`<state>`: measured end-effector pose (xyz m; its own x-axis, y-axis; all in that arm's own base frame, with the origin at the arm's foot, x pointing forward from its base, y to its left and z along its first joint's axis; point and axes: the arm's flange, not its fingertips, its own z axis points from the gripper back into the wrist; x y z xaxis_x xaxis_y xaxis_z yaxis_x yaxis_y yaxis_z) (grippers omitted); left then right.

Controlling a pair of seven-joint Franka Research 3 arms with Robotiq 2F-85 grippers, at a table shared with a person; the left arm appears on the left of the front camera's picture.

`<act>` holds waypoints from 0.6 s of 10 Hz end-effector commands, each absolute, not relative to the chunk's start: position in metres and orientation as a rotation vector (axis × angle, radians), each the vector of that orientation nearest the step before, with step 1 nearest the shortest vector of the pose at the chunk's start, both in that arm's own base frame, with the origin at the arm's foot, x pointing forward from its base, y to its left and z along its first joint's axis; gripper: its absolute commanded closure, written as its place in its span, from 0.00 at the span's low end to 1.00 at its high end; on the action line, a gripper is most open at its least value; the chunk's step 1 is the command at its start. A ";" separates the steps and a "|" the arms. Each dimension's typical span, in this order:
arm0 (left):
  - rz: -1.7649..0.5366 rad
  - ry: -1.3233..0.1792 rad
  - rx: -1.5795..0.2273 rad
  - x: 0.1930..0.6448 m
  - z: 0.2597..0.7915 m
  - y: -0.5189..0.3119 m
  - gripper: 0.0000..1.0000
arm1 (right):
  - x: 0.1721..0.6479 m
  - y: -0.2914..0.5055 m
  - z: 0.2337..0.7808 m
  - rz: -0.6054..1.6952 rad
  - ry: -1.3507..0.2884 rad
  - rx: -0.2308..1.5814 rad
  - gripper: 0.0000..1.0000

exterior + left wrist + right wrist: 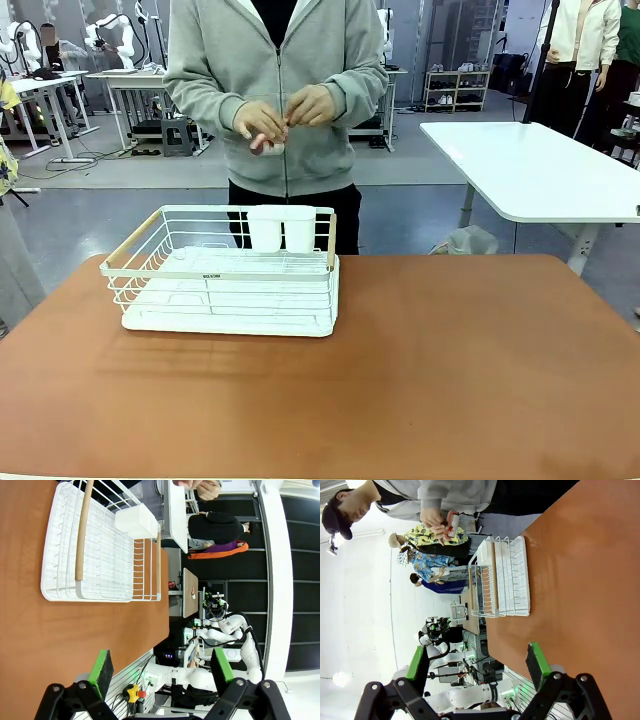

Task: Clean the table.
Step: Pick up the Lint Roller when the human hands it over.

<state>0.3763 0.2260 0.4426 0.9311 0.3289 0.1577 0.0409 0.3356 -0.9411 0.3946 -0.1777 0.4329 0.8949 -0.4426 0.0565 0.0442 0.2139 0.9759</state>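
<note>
The reddish-brown table [420, 380] spreads across the front view, with a white wire rack [225, 275] on its left half. A person in a grey hoodie stands at the far edge, both hands [285, 115] together at chest height around a small reddish thing. My left gripper [161, 672] is open above the table [75, 630], its green pads apart and nothing between them, with the rack [100, 545] ahead of it. My right gripper [476, 662] also stands open and holds nothing. It looks over the table [580, 580] towards the rack [502, 577] and the person's hands [440, 525].
Two white cups [282, 228] hang on the rack's far side. A white table with metal legs [530, 170] stands behind at the right. The brown tabletop right of the rack and in front of it is bare.
</note>
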 end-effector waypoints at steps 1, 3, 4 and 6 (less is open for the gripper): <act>0.192 -0.346 -1.214 0.374 0.443 0.228 0.00 | 0.391 -0.175 0.436 -0.349 -0.366 1.325 0.00; 0.192 -0.346 -1.214 0.374 0.443 0.228 0.00 | 0.391 -0.175 0.436 -0.349 -0.366 1.325 0.00; 0.192 -0.346 -1.214 0.374 0.443 0.228 0.00 | 0.391 -0.175 0.436 -0.349 -0.366 1.325 0.00; 0.192 -0.346 -1.214 0.374 0.443 0.228 0.00 | 0.391 -0.175 0.436 -0.349 -0.366 1.325 0.00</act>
<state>0.3763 0.2260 0.4426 0.9311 0.3289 0.1577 0.0409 0.3356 -0.9411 0.3946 -0.1777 0.4329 0.8949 -0.4426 0.0565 0.0442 0.2139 0.9759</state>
